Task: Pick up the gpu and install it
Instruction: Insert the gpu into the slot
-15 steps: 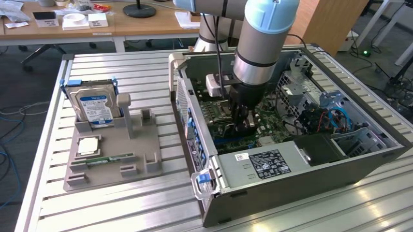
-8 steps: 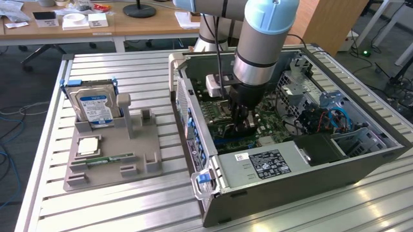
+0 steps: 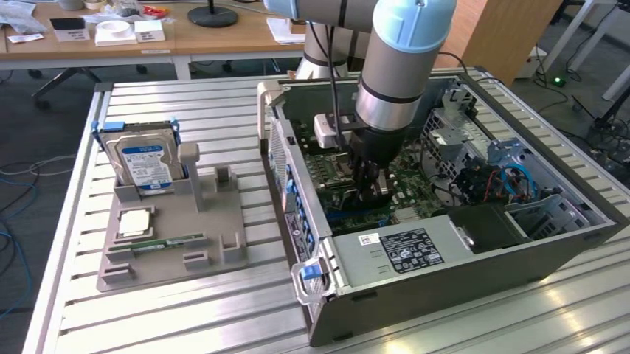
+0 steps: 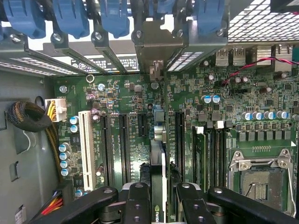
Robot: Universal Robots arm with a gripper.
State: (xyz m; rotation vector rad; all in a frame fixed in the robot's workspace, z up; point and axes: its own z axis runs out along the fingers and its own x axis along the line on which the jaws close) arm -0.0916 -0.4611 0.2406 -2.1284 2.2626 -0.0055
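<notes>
We see the gripper [image 4: 159, 205] letting go of the gpu [image 4: 157, 168], edge-down over the motherboard [image 4: 121, 100], not yet seated.

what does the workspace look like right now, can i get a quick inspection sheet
surface: slatted aluminium table, carrying a grey parts holder and an open computer case
job's things: gpu edge-on between the opening fingers, down over the motherboard slots, its metal bracket up at the rear slot openings
clutter: hard drive upright in the holder, memory stick lying flat in it, plus a square chip
grippers: gripper partly open around the gpu, still opening, inside the case
cables: blue cables in the case; yellow, red and black wire bundle beside the board
surroundings: wooden desk with small boxes behind; cables on the floor at the exterior view's left
</notes>
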